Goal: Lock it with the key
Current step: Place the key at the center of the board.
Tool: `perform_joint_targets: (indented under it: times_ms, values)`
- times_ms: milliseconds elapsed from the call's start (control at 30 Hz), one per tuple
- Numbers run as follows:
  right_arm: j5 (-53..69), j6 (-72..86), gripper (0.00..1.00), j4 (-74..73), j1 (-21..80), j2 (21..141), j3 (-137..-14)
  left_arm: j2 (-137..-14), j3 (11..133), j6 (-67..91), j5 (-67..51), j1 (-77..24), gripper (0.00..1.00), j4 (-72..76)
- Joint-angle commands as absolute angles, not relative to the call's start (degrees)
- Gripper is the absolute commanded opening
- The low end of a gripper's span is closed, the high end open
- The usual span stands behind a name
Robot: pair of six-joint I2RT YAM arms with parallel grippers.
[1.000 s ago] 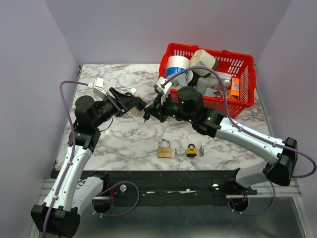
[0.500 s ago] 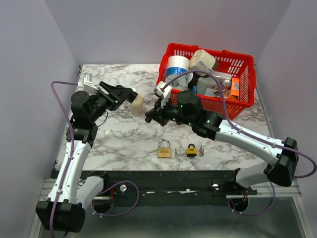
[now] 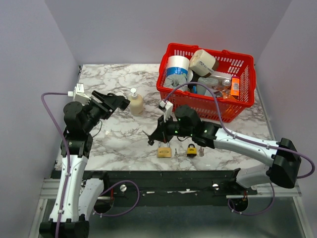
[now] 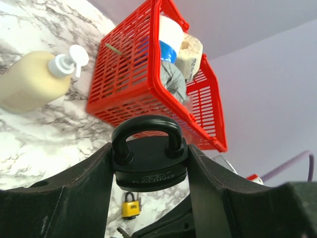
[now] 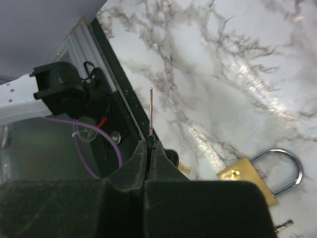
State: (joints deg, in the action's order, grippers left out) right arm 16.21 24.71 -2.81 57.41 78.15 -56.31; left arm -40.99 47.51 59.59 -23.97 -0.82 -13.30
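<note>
Top external view counts three padlocks, one held key, one soap bottle and one red basket on the marble table (image 3: 124, 134). Two padlocks lie near the front edge: a brass padlock (image 3: 164, 151) and, to its right, a smaller yellow padlock (image 3: 191, 150) with what look like small keys beside it, too small to count. The third, a black padlock (image 4: 148, 166), is clamped between the fingers of the left gripper (image 3: 120, 100), raised at the left side of the table. In the left wrist view its shackle points up, with both legs seated in the body.

The soap bottle (image 3: 135, 103) stands upright just beside the left gripper's fingertips, on the side toward the basket. The red basket (image 3: 242, 101) sits at the far right, filled with rolls of tape and other items. The right arm's cable loops in front of its near wall.

The right gripper (image 3: 151, 139) is pinched narrow on a thin key (image 5: 151, 111), whose blade sticks straight out past the fingertips. The right wrist view shows the brass padlock lying flat on the marble close to those fingertips, not touching them. The key is well apart from the black padlock, with bare marble between the two grippers.
</note>
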Motion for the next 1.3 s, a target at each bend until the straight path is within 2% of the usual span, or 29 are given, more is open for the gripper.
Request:
perform_joint_targets:
  times_ms: [0,167,467,667,1267]
  values:
    - [23.46,30.93,0.01,3.95,58.27,80.5,-53.09,-37.0,45.27,54.67,-22.41,-0.44,0.0,-18.19]
    - [25.31,36.21,0.01,7.82,59.76,82.53,-47.3,-35.95,42.55,55.11,-21.62,-0.44,0.0,-18.37]
    - [26.02,39.72,0.01,11.69,60.73,91.04,-47.81,-33.58,40.52,54.49,-20.92,-0.44,0.0,-20.47]
    - [21.8,39.46,0.01,10.81,60.12,96.49,-49.83,-32.52,40.43,51.95,-19.86,-0.44,0.0,-24.25]
    - [12.83,41.57,0.01,8.09,55.72,102.38,-54.23,-32.08,34.81,49.13,-21.89,-0.53,0.0,-32.6]
